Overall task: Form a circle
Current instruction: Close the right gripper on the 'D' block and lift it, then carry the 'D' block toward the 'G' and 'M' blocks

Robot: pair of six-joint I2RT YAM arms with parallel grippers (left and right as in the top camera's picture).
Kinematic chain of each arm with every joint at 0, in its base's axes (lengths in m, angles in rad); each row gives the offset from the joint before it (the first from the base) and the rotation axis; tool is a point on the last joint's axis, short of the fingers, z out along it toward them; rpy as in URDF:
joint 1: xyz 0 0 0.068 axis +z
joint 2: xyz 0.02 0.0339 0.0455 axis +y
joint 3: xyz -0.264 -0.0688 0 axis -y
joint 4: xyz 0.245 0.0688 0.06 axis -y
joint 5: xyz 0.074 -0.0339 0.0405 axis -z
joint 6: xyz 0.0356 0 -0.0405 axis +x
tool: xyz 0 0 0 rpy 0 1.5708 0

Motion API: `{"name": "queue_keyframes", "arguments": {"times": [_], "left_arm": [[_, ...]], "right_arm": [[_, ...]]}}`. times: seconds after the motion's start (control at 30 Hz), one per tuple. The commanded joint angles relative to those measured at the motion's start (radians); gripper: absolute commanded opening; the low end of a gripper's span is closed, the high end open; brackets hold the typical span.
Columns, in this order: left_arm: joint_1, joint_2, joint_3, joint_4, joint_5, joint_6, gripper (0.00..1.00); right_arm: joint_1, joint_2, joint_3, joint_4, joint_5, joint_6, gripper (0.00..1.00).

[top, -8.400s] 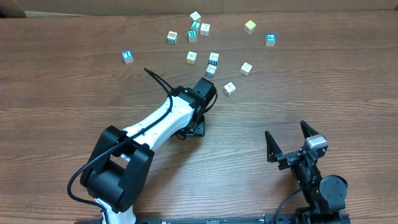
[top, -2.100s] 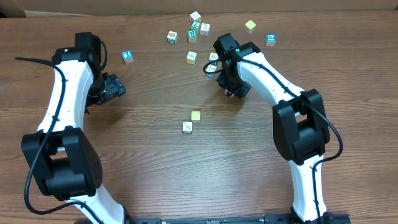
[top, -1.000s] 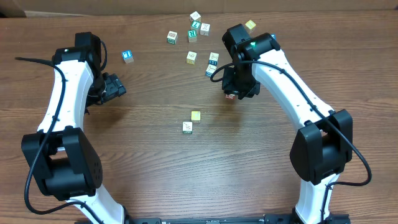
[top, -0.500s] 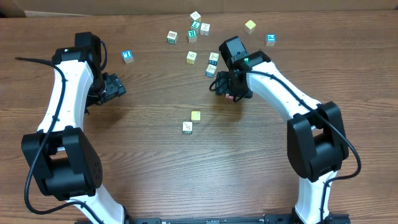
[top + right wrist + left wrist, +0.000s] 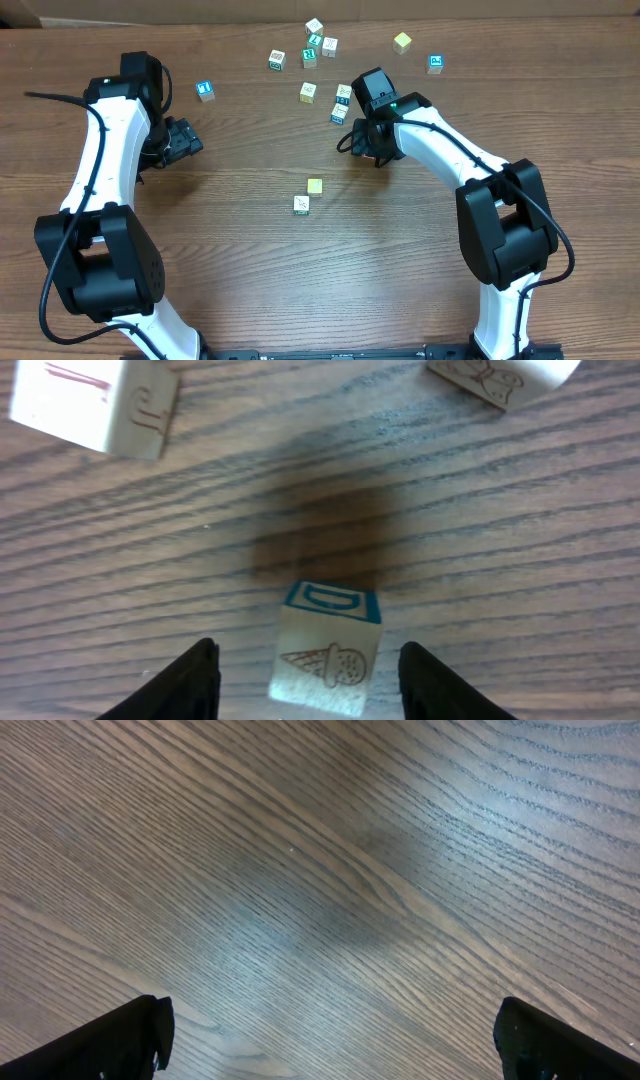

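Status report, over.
Left gripper open over bare table. Right gripper open astride ice-cream block. Yellow cube, white cube set mid-table, no circle yet.

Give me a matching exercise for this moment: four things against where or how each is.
1. pale yellow wooden cube
2. blue-faced wooden cube nearest the left arm
3. wooden cube printed with an ice-cream cone
4. left gripper

a. open above the bare wooden table
b. between the right gripper's fingers, untouched
c. leftmost of all cubes
d. mid-table beside a whitish cube

Pairs: 1-d, 2-c, 3-b, 4-a
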Motion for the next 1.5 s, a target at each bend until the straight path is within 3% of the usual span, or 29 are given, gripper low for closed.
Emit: {"name": "queue_keyframes", "arguments": {"times": [0.0, 0.1, 0.43, 0.5, 0.67, 0.97, 1.17, 1.47], "left_arm": [[0.000, -0.018, 0.016, -0.003, -0.013, 0.018, 1.00], [0.000, -0.018, 0.016, -0.003, -0.013, 0.018, 1.00], [0.000, -0.018, 0.016, -0.003, -0.013, 0.018, 1.00], [0.000, -0.018, 0.016, -0.003, -0.013, 0.018, 1.00], [0.000, -0.018, 0.016, -0.003, -0.013, 0.018, 1.00], [0.000, -0.018, 0.016, -0.003, -0.013, 0.018, 1.00], [0.000, -0.018, 0.016, -0.002, -0.013, 0.018, 1.00], [0.000, -0.018, 0.016, -0.003, -0.013, 0.018, 1.00]], "right_arm": [[-0.003, 0.000, -0.036, 0.029, 0.030, 0.004, 0.52], [-0.003, 0.000, -0.038, 0.042, 0.030, 0.004, 0.39], [-0.003, -0.001, -0.038, 0.077, 0.030, 0.003, 0.44], [-0.003, -0.001, -0.038, 0.076, 0.029, 0.003, 0.33], [-0.003, -0.002, -0.022, 0.049, 0.030, 0.003, 0.22], [0.002, -0.120, 0.035, -0.116, 0.006, -0.001, 0.17], [0.004, -0.201, 0.033, -0.310, -0.208, -0.001, 0.17], [0.108, -0.201, -0.060, -0.324, -0.208, 0.069, 0.17]]}}
